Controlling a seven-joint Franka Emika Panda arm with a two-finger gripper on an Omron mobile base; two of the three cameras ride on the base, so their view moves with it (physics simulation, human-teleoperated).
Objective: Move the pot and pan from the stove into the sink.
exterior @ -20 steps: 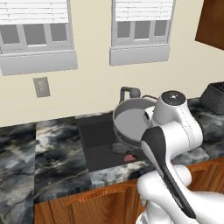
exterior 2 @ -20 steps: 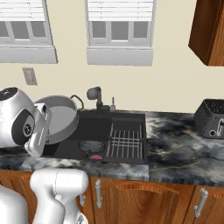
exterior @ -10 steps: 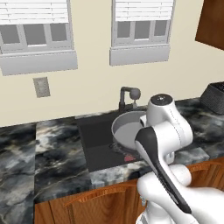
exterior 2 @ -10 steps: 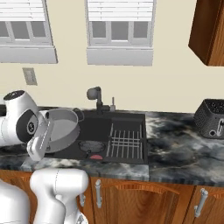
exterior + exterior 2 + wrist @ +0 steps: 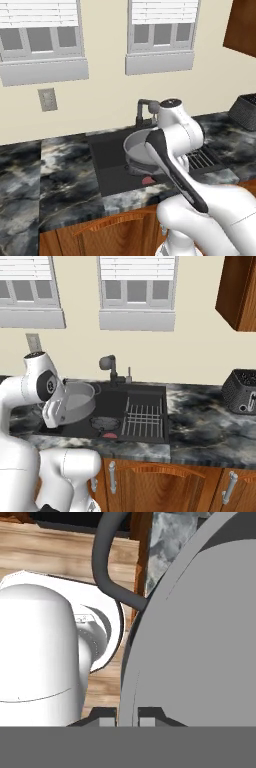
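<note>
1. Nearest the hand camera, the gripper (image 5: 126, 716) has its fingertips pressed together on the thin rim of the pot (image 5: 200, 637), one tip on each side of the wall; a loop handle curves up beside it.
2. In the left base view the pot (image 5: 139, 146) hangs tilted above the sink (image 5: 112, 162), held clear of the basin floor as far as I can tell.
3. The right base view shows the pot (image 5: 75, 401) over the left part of the sink (image 5: 125, 418), with a wire rack (image 5: 143, 418) in the right part and the faucet (image 5: 111, 367) behind.
4. My reading: the pot is nearly delivered but not yet let go. The stove lies outside these views, but the pan already lies in the sink, so that half looks done.
5. The rim pinch is plain only from the hand camera; the base views give the pot's place over the basin.
</note>
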